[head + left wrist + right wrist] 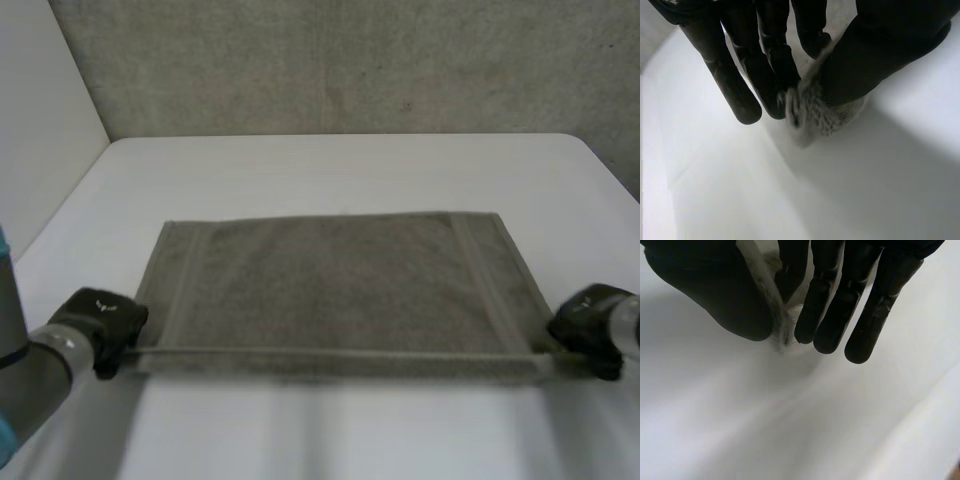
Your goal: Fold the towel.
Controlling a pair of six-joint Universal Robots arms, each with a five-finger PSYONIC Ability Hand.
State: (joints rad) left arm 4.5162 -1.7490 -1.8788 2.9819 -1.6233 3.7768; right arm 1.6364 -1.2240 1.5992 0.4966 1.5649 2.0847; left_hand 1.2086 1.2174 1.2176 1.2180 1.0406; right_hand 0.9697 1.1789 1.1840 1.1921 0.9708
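- A grey towel (340, 290) lies spread across the middle of the white table (350, 165), long edges running side to side.
- The left hand (100, 322) sits at the towel's near left corner. In its wrist view, the thumb and fingers (772, 75) pinch that corner between them.
- The right hand (590, 322) sits at the near right corner, thumb and fingers closed on the cloth.
- The near edge between the hands looks drawn straight.

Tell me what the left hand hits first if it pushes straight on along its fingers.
Likely the bare white table just past its fingertips, since the left hand pinches a corner of the towel; how near is unclear.
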